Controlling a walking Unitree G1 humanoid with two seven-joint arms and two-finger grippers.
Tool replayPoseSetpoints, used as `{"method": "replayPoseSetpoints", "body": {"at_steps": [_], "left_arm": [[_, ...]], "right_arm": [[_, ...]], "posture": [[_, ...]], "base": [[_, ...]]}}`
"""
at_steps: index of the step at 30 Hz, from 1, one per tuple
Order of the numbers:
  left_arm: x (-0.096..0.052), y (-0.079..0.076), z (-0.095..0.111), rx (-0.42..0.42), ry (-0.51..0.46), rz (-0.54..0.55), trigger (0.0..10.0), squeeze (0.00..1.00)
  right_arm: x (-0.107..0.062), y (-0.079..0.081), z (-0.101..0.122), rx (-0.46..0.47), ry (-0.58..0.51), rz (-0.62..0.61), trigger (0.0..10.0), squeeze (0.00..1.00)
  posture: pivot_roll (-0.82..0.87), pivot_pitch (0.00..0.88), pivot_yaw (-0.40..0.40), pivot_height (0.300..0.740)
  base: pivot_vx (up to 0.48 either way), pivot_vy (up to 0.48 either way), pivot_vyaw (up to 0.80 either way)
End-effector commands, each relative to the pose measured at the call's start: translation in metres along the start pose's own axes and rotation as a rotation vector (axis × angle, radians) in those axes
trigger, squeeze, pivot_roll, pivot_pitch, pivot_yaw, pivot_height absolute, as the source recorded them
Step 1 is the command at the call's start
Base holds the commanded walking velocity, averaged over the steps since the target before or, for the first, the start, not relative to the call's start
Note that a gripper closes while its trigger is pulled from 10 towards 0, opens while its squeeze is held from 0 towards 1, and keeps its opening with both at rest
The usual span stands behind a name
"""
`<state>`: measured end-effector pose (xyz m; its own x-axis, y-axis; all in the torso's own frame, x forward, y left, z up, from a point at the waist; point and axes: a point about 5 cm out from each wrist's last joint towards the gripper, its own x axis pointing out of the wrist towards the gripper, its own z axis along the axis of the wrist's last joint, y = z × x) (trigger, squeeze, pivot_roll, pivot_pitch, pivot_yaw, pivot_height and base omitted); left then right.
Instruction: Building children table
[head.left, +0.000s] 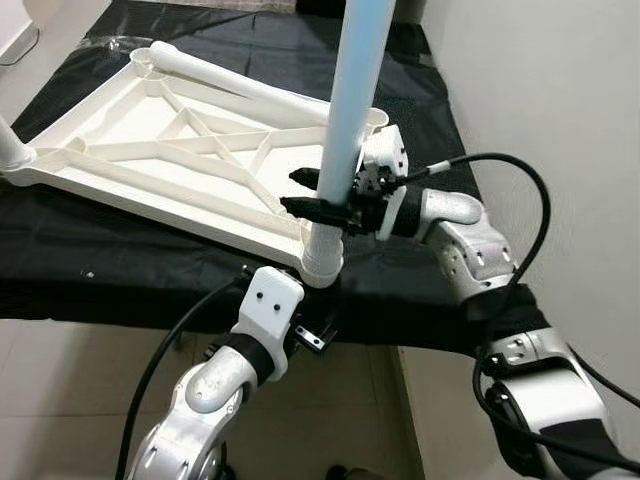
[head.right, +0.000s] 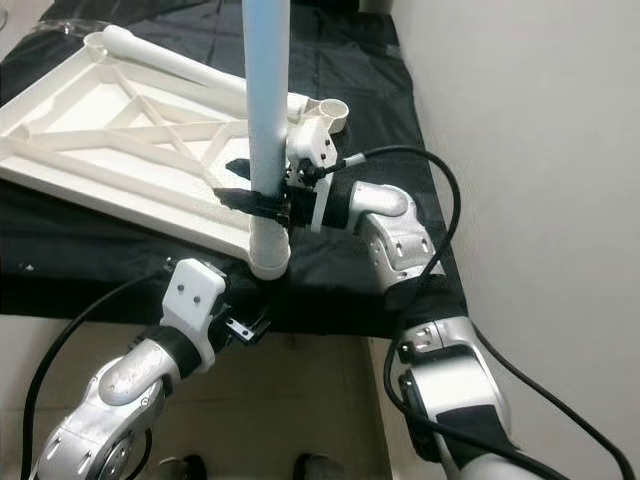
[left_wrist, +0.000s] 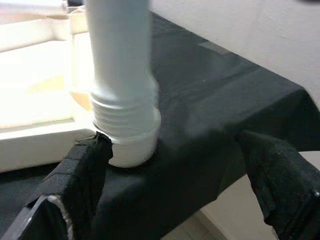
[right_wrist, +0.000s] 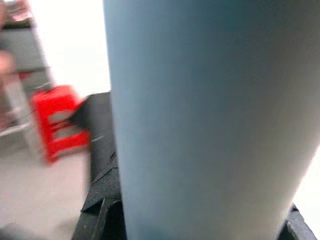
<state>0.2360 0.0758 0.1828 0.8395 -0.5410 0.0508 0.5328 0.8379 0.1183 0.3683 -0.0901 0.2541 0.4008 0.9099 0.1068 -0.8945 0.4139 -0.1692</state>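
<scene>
The white tabletop (head.left: 130, 160) lies upside down on a black cloth. A pale blue-white leg (head.left: 350, 110) stands upright in its near right corner socket (head.left: 322, 262). My right gripper (head.left: 318, 195) is shut on this leg a little above the socket, one black finger on each side. In the right wrist view the leg (right_wrist: 210, 115) is pressed close between the fingertips (right_wrist: 100, 215). My left gripper (head.left: 312, 335) hangs open above the cloth's front edge near that corner. In the left wrist view its fingers (left_wrist: 82, 175) stand wide apart, short of the threaded leg base (left_wrist: 125, 125).
A second white leg (head.left: 240, 85) lies across the far side of the tabletop. Another leg end (head.left: 12, 150) shows at the left corner. A white wall (head.left: 560, 100) runs close along the right. Tiled floor (head.left: 80, 380) lies below the front edge. A red stool (right_wrist: 55, 120) stands farther off.
</scene>
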Motion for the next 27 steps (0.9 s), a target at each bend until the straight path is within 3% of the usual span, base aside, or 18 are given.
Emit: {"method": "replayPoseSetpoints", "body": {"at_steps": [1,4,13,16,20,22,23,24,27], "left_arm": [[-0.002,-0.002,-0.002,0.003,0.013,-0.006,10.0,0.0],[-0.002,-0.002,-0.002,0.005,0.013,-0.005,10.0,0.0],[-0.002,-0.001,-0.002,0.007,0.014,-0.004,10.0,0.0],[-0.001,0.0,-0.003,0.009,0.014,-0.001,10.0,0.0],[-0.001,0.0,-0.003,0.01,0.013,0.0,10.0,0.0],[0.0,0.001,-0.003,0.01,0.013,0.0,10.0,0.0],[0.0,0.001,-0.003,0.01,0.013,0.0,10.0,0.0],[0.0,0.001,-0.003,0.011,0.012,-0.001,10.0,0.0],[0.001,0.001,-0.003,0.011,0.011,-0.002,10.0,0.0]], "right_arm": [[-0.021,-0.006,-0.059,0.123,0.232,-0.178,10.0,0.0],[-0.03,-0.016,-0.059,0.166,0.194,-0.32,10.0,0.0],[-0.038,-0.014,-0.06,0.17,0.154,-0.351,10.0,0.0],[-0.041,-0.027,-0.063,0.13,0.176,-0.649,10.0,0.0],[-0.045,-0.032,-0.065,0.125,0.192,-0.764,10.0,0.0],[-0.056,-0.041,-0.066,0.144,0.19,-0.992,10.0,0.0],[-0.056,-0.041,-0.066,0.144,0.19,-0.992,10.0,0.0],[-0.065,-0.044,-0.065,0.158,0.182,-1.156,10.0,0.0],[-0.07,-0.045,-0.063,0.157,0.167,-1.262,10.0,0.0]], "posture": [[0.1,0.259,-0.122,0.74],[0.1,0.259,-0.121,0.74],[0.1,0.259,-0.119,0.74],[0.1,0.258,-0.117,0.74],[0.1,0.257,-0.117,0.74],[0.1,0.255,-0.114,0.74],[0.1,0.255,-0.114,0.74],[0.1,0.252,-0.115,0.74],[0.1,0.251,-0.112,0.74]], "base": [[0.0,0.0,0.0],[0.0,0.0,0.0],[0.0,0.0,0.0],[0.0,0.0,0.0],[0.0,0.0,0.0],[0.0,0.0,0.0],[0.0,0.0,0.0],[0.0,0.0,0.0],[0.0,0.0,0.0]]}}
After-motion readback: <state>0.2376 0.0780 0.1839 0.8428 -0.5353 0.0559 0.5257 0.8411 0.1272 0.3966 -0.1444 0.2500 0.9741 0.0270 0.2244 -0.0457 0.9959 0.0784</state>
